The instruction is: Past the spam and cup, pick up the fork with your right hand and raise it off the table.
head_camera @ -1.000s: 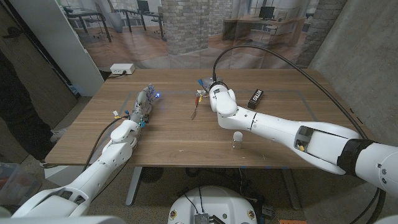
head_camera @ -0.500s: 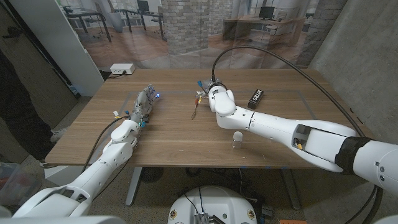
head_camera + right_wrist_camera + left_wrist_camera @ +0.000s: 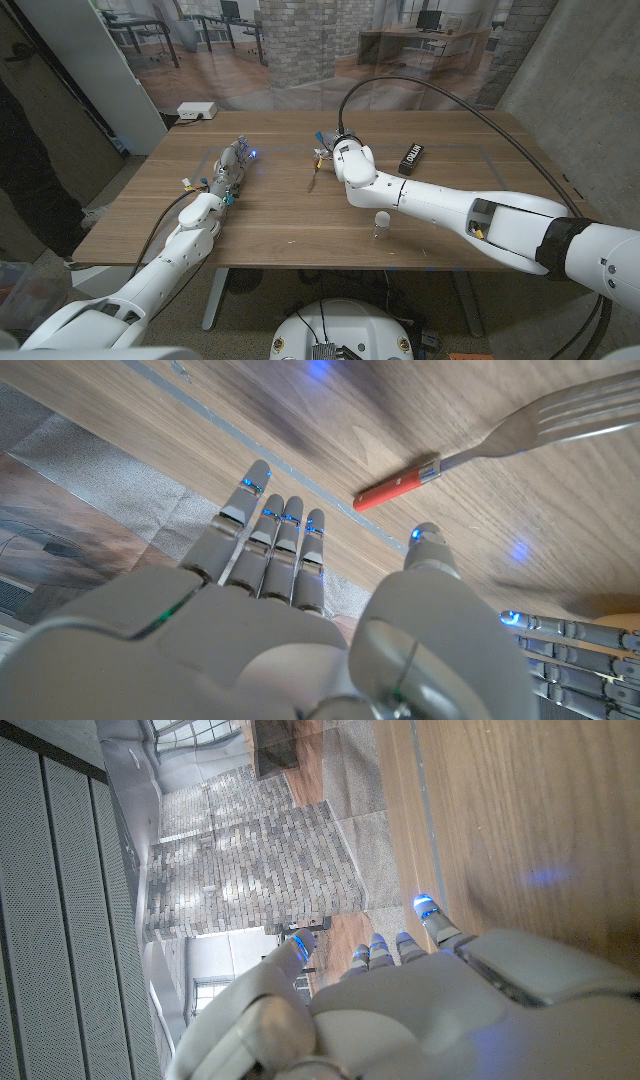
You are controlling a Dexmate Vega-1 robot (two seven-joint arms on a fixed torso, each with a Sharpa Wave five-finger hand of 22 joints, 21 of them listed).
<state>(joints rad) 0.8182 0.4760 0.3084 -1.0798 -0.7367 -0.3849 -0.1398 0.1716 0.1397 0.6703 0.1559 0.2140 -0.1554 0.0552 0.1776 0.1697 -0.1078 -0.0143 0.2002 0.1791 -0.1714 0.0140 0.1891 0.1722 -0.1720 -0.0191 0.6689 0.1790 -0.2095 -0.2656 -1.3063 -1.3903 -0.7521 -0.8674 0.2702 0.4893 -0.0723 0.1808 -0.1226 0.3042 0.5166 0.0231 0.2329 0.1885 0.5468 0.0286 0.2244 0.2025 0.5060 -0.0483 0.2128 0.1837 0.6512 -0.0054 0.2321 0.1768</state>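
Right hand (image 3: pixel 335 152) hovers over the far middle of the wooden table (image 3: pixel 270 215), fingers spread and holding nothing; in the right wrist view its fingertips (image 3: pixel 268 510) reach toward the fork (image 3: pixel 500 445) without touching it. Left hand (image 3: pixel 236 160) hovers over the table to the left, well apart from the fork, fingers straight and together, also holding nothing.

One black box (image 3: pixel 412 155) lies near the far right of the table, behind the right arm. One small clear cup (image 3: pixel 382 225) stands near the front edge, just under the right forearm.

One fork lies flat on the wood just beside the right hand, with a metal head and a short red handle (image 3: pixel 395 485). I judge it light and stiff, and not fragile. The metal part is probably slippery and it lies very low, so it is hard to get fingers under it. The red handle looks the better place to pinch, between thumb and fingers, from both sides.
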